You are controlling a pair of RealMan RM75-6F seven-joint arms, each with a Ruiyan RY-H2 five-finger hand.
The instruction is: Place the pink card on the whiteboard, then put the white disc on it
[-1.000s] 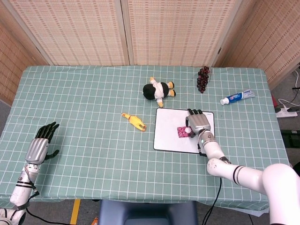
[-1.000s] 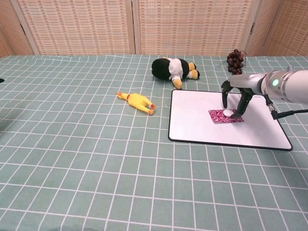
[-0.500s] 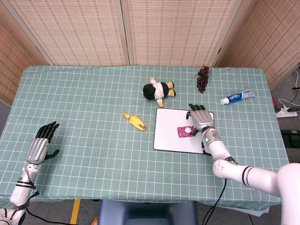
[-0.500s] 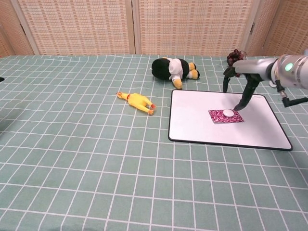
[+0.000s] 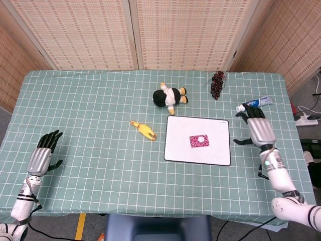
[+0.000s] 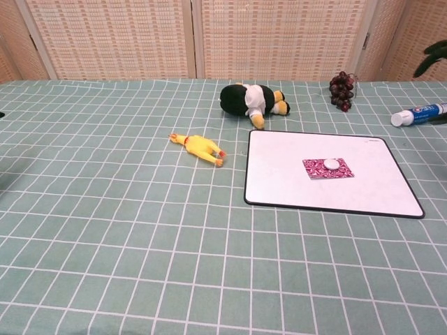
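The whiteboard (image 5: 181, 147) (image 6: 293, 188) lies flat right of the table's middle. The pink patterned card (image 5: 196, 142) (image 6: 321, 170) rests near its centre, with the small white disc (image 5: 200, 138) (image 6: 331, 164) on top of it. My right hand (image 5: 258, 129) hangs off to the right of the board, fingers spread, holding nothing; only its dark fingertips (image 6: 434, 56) show at the chest view's top right edge. My left hand (image 5: 43, 154) rests at the table's left edge, fingers apart and empty.
A black and white plush toy (image 5: 169, 96) (image 6: 253, 99) lies just behind the board. A yellow rubber chicken (image 5: 143, 130) (image 6: 198, 146) sits to its left. Dark grapes (image 5: 217, 84) (image 6: 341, 89) and a toothpaste tube (image 5: 255, 103) (image 6: 418, 114) lie at the back right.
My right hand let go of the white disc, lifted off the card and swung right, clear of the whiteboard. The disc stays on the card. The left hand has not moved.
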